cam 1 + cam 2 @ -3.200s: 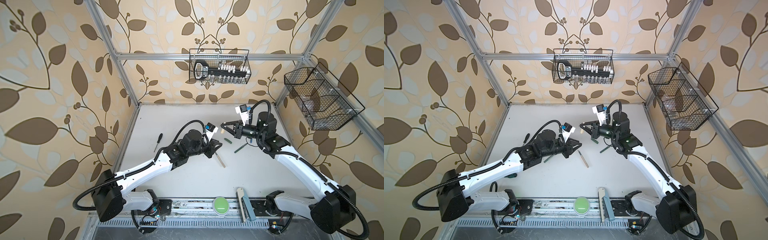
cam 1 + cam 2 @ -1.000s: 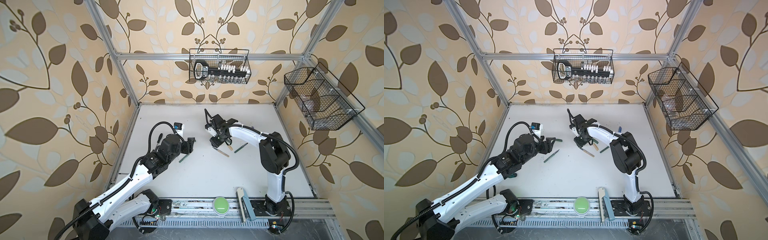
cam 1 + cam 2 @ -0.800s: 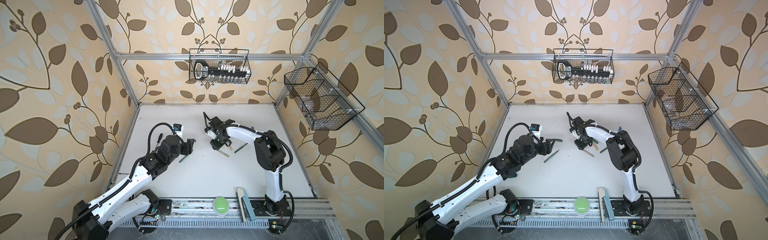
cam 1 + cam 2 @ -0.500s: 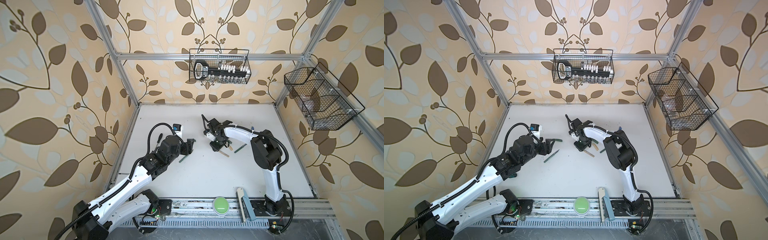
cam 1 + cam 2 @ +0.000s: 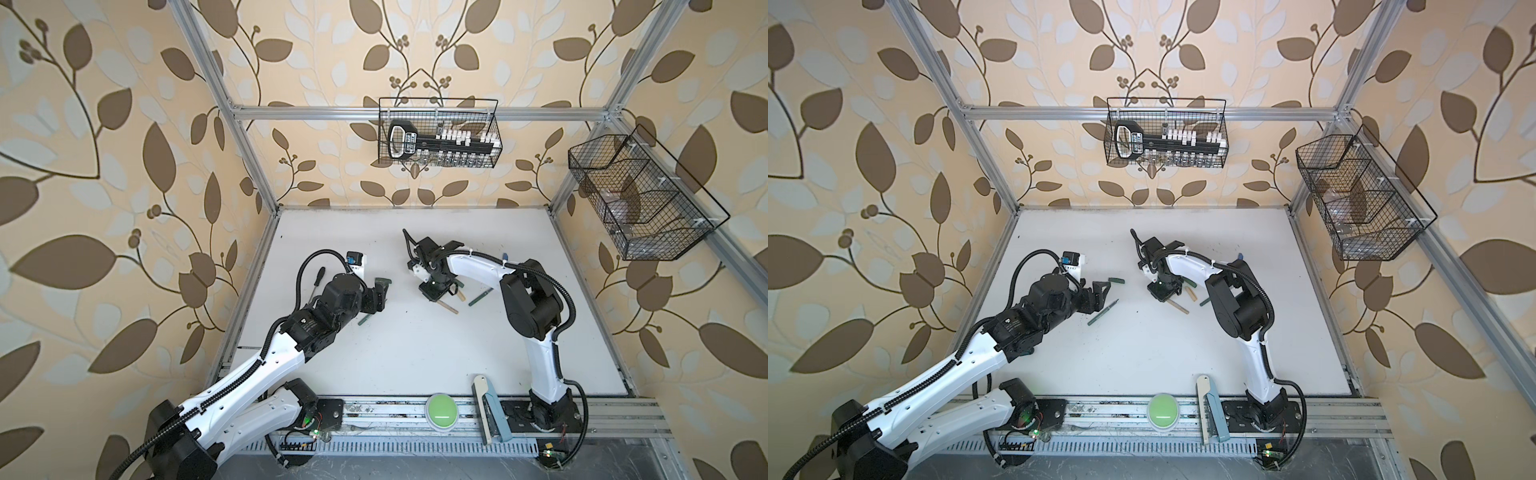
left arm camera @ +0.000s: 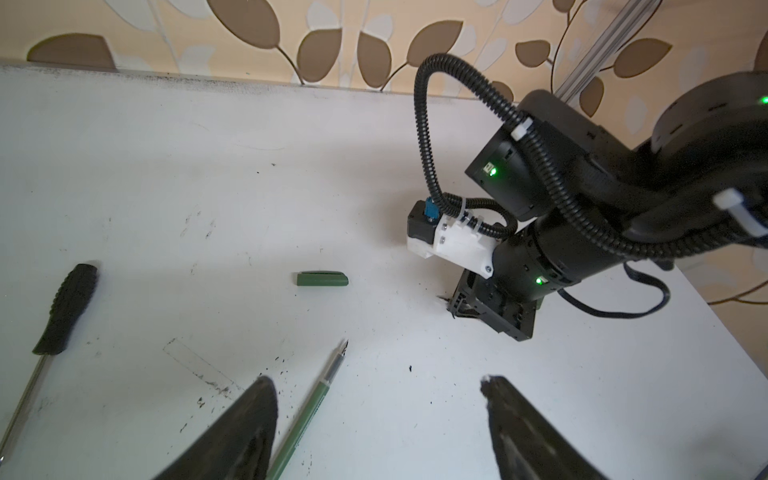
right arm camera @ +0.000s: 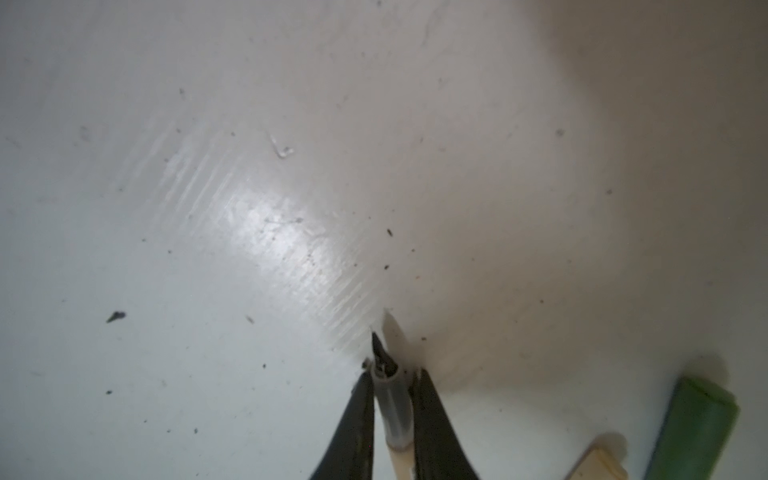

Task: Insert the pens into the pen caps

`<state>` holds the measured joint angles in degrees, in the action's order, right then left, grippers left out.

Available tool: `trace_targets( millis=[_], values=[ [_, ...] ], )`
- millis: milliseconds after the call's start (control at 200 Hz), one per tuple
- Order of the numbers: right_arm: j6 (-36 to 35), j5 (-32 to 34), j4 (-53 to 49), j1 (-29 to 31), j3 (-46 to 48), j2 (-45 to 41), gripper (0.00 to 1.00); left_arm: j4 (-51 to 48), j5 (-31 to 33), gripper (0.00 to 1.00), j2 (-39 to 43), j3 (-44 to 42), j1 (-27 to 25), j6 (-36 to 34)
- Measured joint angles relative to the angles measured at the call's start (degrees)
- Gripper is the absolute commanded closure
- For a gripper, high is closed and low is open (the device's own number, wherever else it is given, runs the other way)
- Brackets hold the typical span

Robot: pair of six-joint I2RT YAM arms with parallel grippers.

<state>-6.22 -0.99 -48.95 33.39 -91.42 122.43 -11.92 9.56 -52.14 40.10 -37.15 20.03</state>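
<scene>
The right gripper [image 7: 390, 374] has its jaws pressed together on the beige pen [image 7: 394, 415], pinching the grey part just behind the dark tip. The pen lies near the middle of the worktop [image 5: 415, 365], with the beige cap [image 7: 598, 465] near it. The left gripper [image 6: 378, 382] is spread wide and holds nothing. It hangs nearer the left edge, with the dark green pen [image 6: 316, 399] lying under it and the dark green cap [image 6: 322, 279] apart from it, toward the far edge. I think the danger is in the place of the grip. With the hold so close to the tip, the long barrel sticks out behind and may swing or turn between the fingers when lifted, and the fingers may block the cap from sliding on. The tip is also very near the surface and could drag on it. Three seconds ago both grippers met near the middle; since then the left arm has drawn back toward the left edge. A second ago the right jaws stood wider above the pen, and now they are closed on it.
</scene>
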Motion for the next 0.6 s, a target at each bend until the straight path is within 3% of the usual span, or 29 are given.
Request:
trace_targets(
  millis=[305,600],
  values=[
    [4.09,-7.04,5.66,-3.13,4.92,-5.05,1.0,5.44,-3.96,0.12,-2.4,-3.58,0.0,-0.09],
    [11.63,-18.32,20.79,-8.17,17.84,-20.2,1.0,18.84,-11.19,0.1,-13.33,-6.71,0.0,2.64]
  ],
)
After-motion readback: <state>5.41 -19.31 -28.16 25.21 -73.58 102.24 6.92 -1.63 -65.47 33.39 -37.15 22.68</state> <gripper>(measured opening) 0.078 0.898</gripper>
